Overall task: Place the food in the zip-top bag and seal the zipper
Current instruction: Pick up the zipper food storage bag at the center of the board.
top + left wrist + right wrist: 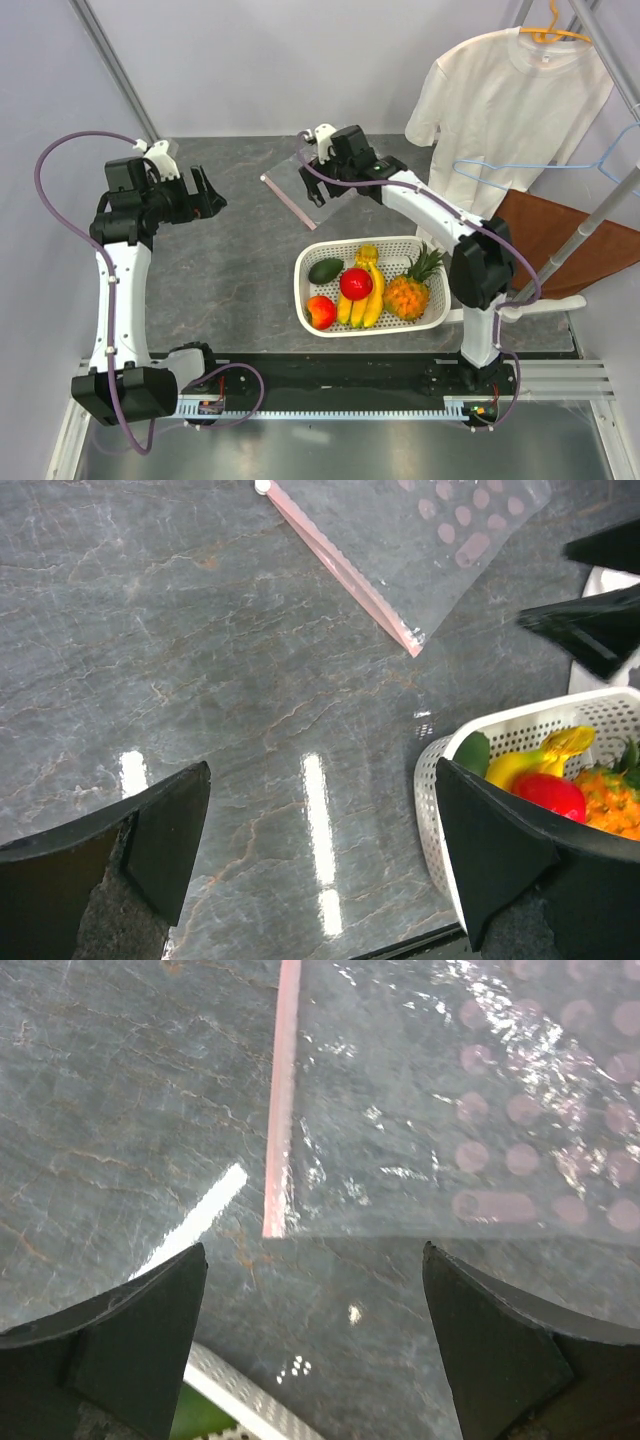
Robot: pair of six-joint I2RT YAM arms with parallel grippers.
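The clear zip-top bag [305,185] lies flat at the back of the table, its pinkish zipper [287,204] along the left edge. The food sits in a white basket [434,316]: a banana bunch [366,298], a pineapple [408,295], a red apple [356,283], a red-orange fruit [320,312] and an avocado [325,270]. My right gripper [315,1330] hovers open over the bag's [450,1110] near corner, by the zipper's [282,1100] end. My left gripper [320,850] hangs open above bare table, left of the bag [440,540] and the basket [432,800].
A white T-shirt [500,90] hangs on a yellow hanger at the back right, above a blue hanger [590,165] and a brown board [560,240]. Metal frame poles stand at both back corners. The right arm's elbow [480,265] rises beside the basket.
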